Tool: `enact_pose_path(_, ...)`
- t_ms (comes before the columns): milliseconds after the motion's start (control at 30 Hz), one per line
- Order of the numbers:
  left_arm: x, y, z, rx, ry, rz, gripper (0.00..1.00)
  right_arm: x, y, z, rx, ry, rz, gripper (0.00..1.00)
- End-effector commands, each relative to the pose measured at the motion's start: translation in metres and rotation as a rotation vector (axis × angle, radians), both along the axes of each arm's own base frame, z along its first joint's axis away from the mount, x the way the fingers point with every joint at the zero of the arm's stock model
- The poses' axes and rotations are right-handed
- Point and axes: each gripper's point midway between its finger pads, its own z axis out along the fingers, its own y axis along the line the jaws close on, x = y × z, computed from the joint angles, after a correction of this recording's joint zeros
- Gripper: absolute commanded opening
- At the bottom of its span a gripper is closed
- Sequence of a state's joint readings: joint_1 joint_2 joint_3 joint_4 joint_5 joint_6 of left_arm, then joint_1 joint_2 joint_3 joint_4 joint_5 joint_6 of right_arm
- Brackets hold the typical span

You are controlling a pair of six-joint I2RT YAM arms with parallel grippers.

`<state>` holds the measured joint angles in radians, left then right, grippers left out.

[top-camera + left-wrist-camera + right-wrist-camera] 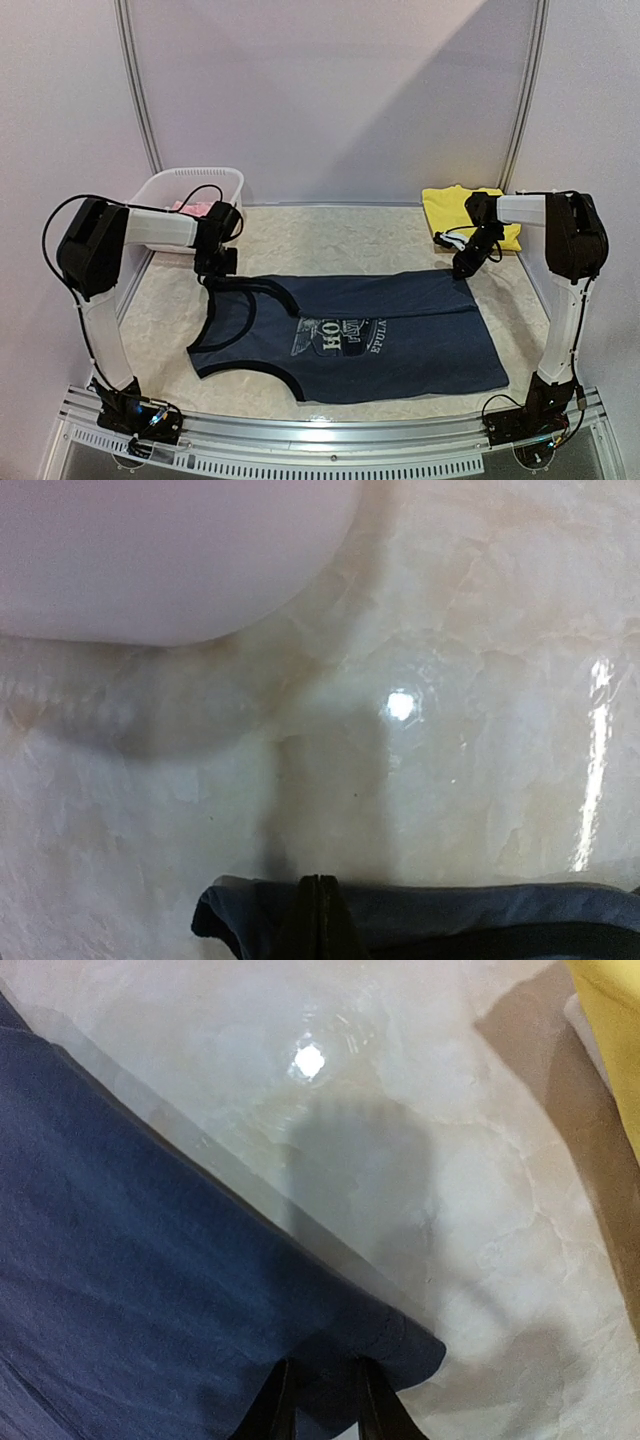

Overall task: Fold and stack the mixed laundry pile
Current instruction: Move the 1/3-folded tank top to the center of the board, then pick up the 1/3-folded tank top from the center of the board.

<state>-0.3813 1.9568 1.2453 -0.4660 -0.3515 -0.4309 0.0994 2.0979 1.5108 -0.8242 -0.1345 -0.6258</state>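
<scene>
Right pincer opens at the navy tank top's corner on the table.

The setting was a laboratory test cell, not a home. Plain pale partition panels joined by metal uprights enclosed the work area. The table carried a marble-patterned glossy surface, and an aluminium rail ran along its near edge. Both arm bases were bolted to this rail, with exposed cables routed along the arms.
</scene>
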Motion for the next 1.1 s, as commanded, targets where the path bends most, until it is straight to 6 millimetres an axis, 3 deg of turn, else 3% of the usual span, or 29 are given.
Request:
enact_pose_path(0,0.022,-0.020,0.026,-0.030,-0.081,-0.066,0.00,-0.006,-0.011,-0.010,-0.037,0.044,-0.029,0.23)
enact_pose_path(67,0.026,-0.032,0.052,-0.053,-0.132,-0.107,0.00,-0.008,-0.003,0.010,0.016,0.045,-0.013,0.26)
enact_pose_path(167,0.020,-0.062,0.101,-0.061,-0.203,-0.232,0.06,-0.019,0.010,0.067,0.094,-0.017,0.036,0.33)
enact_pose_path(200,0.013,-0.073,0.116,-0.051,-0.216,-0.287,0.08,-0.025,0.012,0.095,0.114,-0.064,0.059,0.35)
enact_pose_path(267,-0.004,-0.095,0.142,-0.013,-0.234,-0.416,0.12,-0.045,0.015,0.124,0.129,-0.103,0.131,0.37)
enact_pose_path(333,-0.026,-0.114,0.155,0.040,-0.225,-0.543,0.15,-0.075,0.016,0.140,0.135,-0.121,0.209,0.39)
enact_pose_path(433,-0.061,-0.136,0.154,0.088,-0.172,-0.698,0.18,-0.129,0.014,0.136,0.125,-0.100,0.358,0.41)
enact_pose_path(567,-0.099,-0.153,0.138,0.128,-0.105,-0.835,0.18,-0.208,0.004,0.102,0.107,0.035,0.553,0.41)
enact_pose_path(700,-0.113,-0.159,0.126,0.118,-0.090,-0.860,0.19,-0.266,-0.017,0.077,0.029,0.116,0.715,0.38)
enact_pose_path(867,-0.113,-0.162,0.118,0.107,-0.080,-0.847,0.19,-0.308,-0.031,0.068,-0.031,0.118,0.888,0.36)
enact_pose_path(1067,-0.112,-0.155,0.108,0.139,-0.046,-0.802,0.19,-0.330,-0.030,0.045,-0.044,0.127,0.998,0.35)
